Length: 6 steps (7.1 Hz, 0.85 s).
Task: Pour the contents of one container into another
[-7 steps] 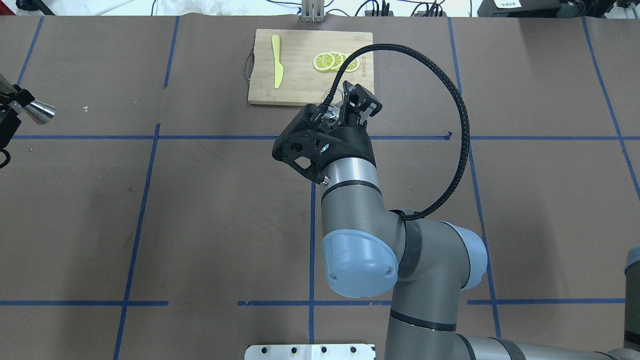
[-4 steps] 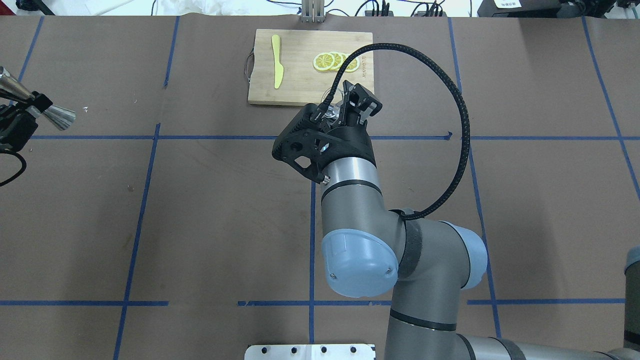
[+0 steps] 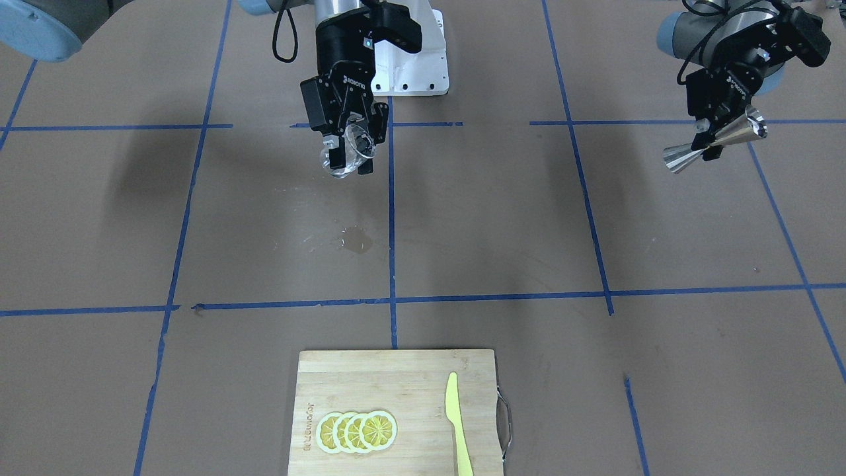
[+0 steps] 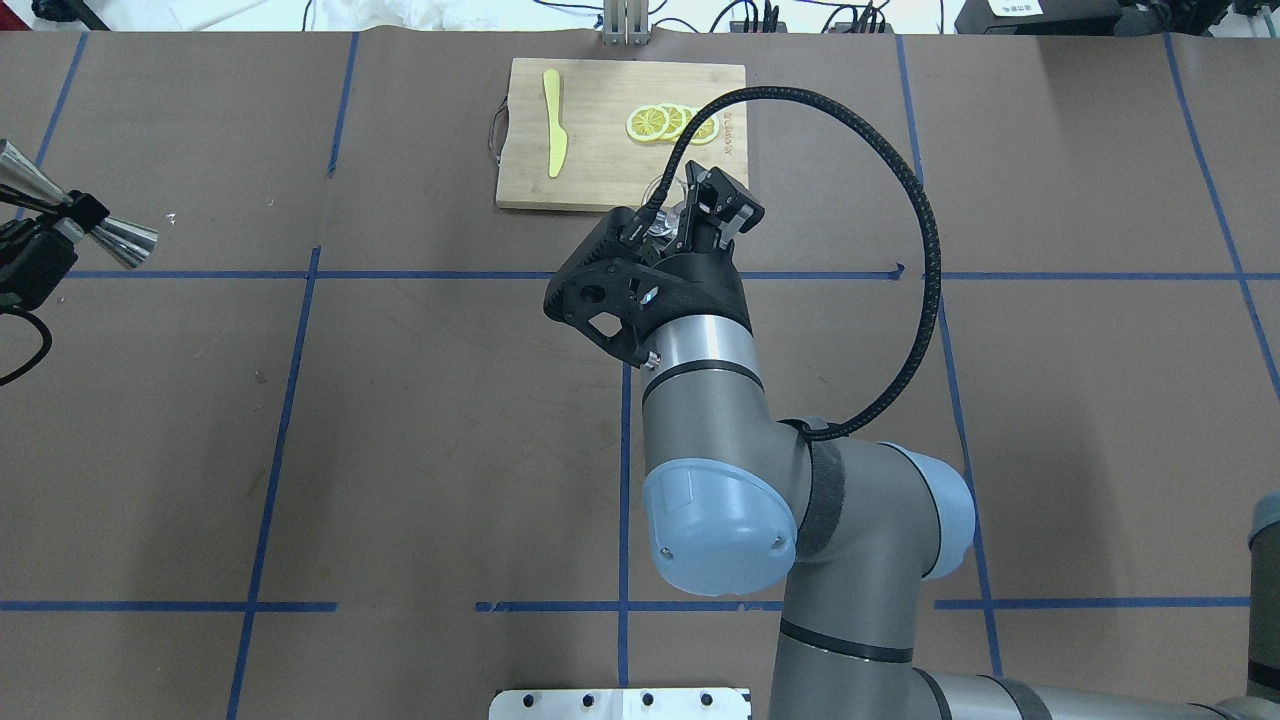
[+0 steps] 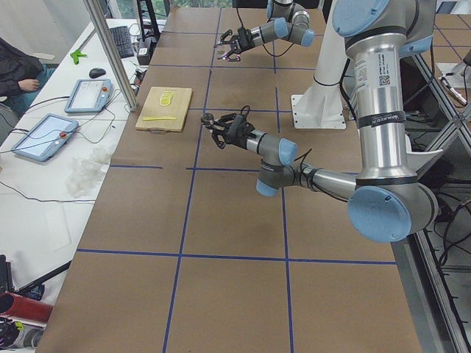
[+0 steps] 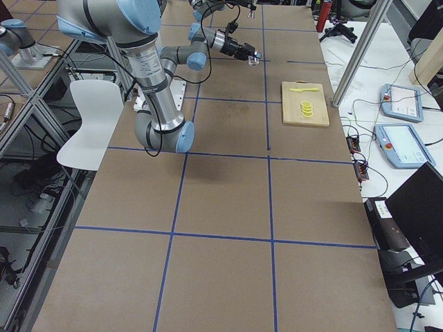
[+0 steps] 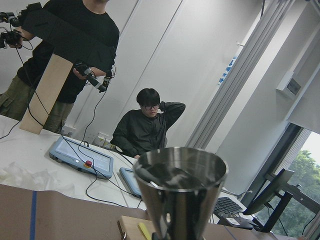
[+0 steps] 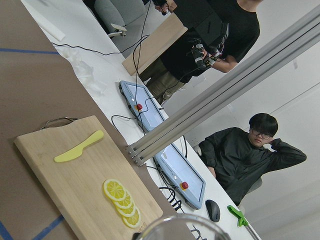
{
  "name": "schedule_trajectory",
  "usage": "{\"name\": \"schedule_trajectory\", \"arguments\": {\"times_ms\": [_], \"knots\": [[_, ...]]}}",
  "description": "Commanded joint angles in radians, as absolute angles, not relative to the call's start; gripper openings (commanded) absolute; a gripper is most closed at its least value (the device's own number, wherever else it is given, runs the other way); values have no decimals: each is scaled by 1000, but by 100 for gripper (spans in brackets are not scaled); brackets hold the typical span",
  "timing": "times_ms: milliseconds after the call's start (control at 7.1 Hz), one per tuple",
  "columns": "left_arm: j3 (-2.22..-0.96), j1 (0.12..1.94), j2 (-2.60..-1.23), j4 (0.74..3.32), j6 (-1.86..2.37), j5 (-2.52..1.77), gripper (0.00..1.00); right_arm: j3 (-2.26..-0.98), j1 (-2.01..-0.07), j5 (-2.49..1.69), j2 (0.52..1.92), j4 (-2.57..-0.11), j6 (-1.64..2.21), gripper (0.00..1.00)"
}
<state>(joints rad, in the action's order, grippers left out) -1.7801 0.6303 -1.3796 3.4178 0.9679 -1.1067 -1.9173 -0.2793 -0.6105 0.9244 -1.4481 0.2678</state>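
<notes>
The steel jigger (image 3: 743, 131) hangs above the table at the robot's far left, lying nearly on its side, with my left gripper (image 3: 710, 142) shut on its narrow waist. Overhead, the jigger (image 4: 128, 240) pokes out of the left gripper (image 4: 72, 222) at the view's left edge. In the left wrist view the jigger (image 7: 180, 195) fills the lower centre, its open mouth in sight. My right gripper (image 3: 350, 151) is shut on the clear glass cup (image 3: 338, 166), tilted, above the table's middle. Only the cup's rim (image 8: 180, 225) shows in the right wrist view.
A wooden cutting board (image 3: 410, 390) lies at the table's far edge with lemon slices (image 3: 357, 431) and a yellow knife (image 3: 457, 423). A small wet patch (image 3: 357, 239) marks the brown paper under the cup. A white base plate (image 3: 413, 66) sits by the robot.
The left gripper has carried the jigger to the right, further into the overhead view, and it now lies more level. The right arm and the cup have not moved.
</notes>
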Motion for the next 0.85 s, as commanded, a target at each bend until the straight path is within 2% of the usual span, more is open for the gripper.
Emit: {"name": "schedule_trajectory", "arguments": {"times_ms": [0, 282, 705], "knots": [[-1769, 621, -1356, 3415, 919, -1074, 0, -1917, -279, -611, 925, -1447, 270, 0], [-1746, 617, -1336, 3413, 795, -1042, 0, -1917, -279, -611, 927, -1448, 275, 0], [-1723, 502, -1328, 3355, 695, -954, 0, -1917, -279, -611, 934, -1447, 275, 0]]}}
